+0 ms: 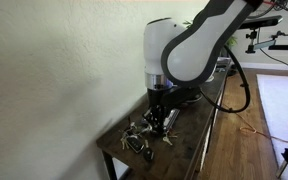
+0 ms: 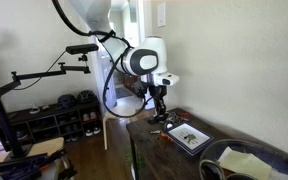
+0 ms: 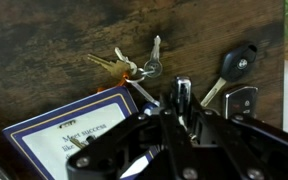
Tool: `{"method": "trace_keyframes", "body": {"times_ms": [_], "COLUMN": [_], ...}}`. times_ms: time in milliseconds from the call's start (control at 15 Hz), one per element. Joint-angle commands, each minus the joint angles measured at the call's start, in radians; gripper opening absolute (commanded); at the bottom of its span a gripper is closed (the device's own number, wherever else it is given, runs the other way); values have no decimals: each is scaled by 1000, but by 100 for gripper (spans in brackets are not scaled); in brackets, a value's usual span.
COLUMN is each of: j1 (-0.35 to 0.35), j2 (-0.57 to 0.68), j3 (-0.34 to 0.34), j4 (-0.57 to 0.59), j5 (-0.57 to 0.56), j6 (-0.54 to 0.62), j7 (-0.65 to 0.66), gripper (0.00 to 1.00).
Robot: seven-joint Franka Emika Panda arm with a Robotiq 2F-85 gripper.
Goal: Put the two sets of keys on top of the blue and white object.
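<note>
The dark, worn wooden surface [image 3: 44, 30] fills the wrist view. A bunch of brass and silver keys [image 3: 134, 68] lies at the centre. Black car keys [image 3: 239, 68] lie at the upper right. A blue-bordered white card [image 3: 59, 125] lies at the lower left, just beside the bunch.

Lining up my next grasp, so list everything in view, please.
Brass and silver house keys on a ring: one set, on the dark wooden table, beside the card's top edge.
Black car key with fob: one set, black, table, right in wrist view.
Blue-bordered white flat card: one, table, a small brass key on its visible part.
Dark curved object holding pale yellow sheet: one, table end.
Black Robotiq gripper: one, over the table between both key sets.
</note>
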Motion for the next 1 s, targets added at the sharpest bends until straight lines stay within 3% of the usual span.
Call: {"method": "trace_keyframes", "body": {"times_ms": [0, 933], "j1": [11, -6], "j2": [-83, -204], "j3": [-22, -71], "j4": [-60, -97], "j5": [-46, -196], "j6": [30, 69], "j7": [18, 125], "gripper": [8, 8]}}
